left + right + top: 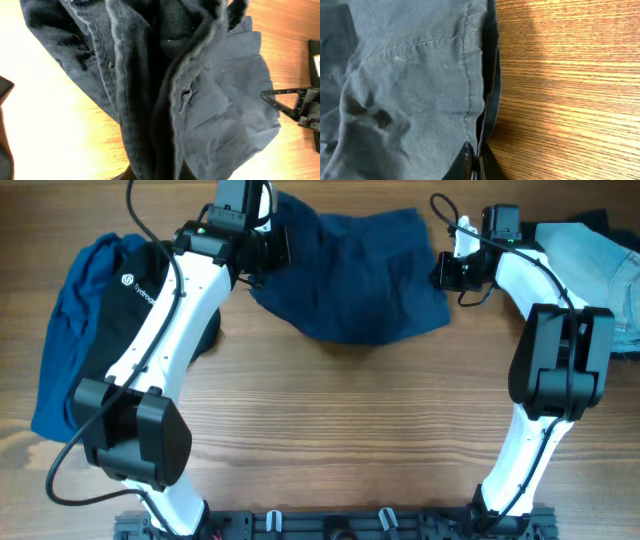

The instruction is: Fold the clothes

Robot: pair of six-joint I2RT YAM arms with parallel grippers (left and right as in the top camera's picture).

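Left gripper [272, 248] and right gripper [441, 274] are each pinched tight on an edge of the shorts [365, 275], lying at the far middle of the table [330, 430], so they'd probably do best lifting together, keeping the cloth taut and pulling it near without bunching.

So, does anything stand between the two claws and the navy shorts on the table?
Nothing visible does. The right claw is shut on the edge seam of the navy shorts, with the cloth directly between its fingers. The left claw is shut on bunched fabric at the opposite side of the shorts.
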